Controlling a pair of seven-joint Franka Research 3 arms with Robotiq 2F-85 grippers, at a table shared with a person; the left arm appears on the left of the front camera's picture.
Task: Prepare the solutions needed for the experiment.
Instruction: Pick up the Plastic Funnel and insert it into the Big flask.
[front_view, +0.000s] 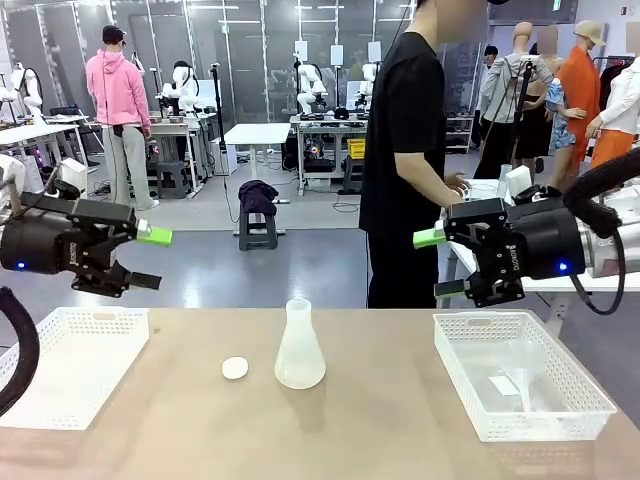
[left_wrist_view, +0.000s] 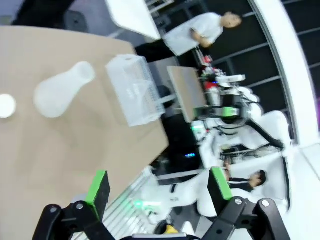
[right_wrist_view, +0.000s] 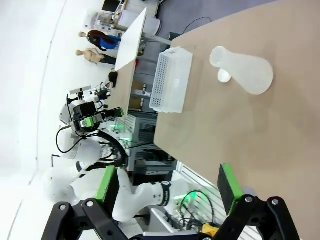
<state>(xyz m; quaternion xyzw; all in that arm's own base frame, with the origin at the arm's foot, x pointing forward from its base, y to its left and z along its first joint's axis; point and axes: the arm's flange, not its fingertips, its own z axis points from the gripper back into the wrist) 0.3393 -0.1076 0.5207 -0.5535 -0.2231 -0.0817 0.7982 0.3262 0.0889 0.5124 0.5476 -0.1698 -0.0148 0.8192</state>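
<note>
Translucent white conical flask (front_view: 300, 346) stood upright on tabletop (front_view: 400, 420), small white round disc (front_view: 235, 368) just beside. Left gripper (front_view: 150, 258), right gripper (front_view: 437, 264): fingers spread; body lettering illegible.

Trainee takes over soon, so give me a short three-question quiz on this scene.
1. In the front view, what lies just left of the upright flask? A) small white disc B) beaker C) hand
2. True or false: both grippers are shut.
3. How many white baskets stand on the table?
Key: 1 A. 2 False: left gripper and right gripper are open. 3 Two: left basket, right basket.
</note>
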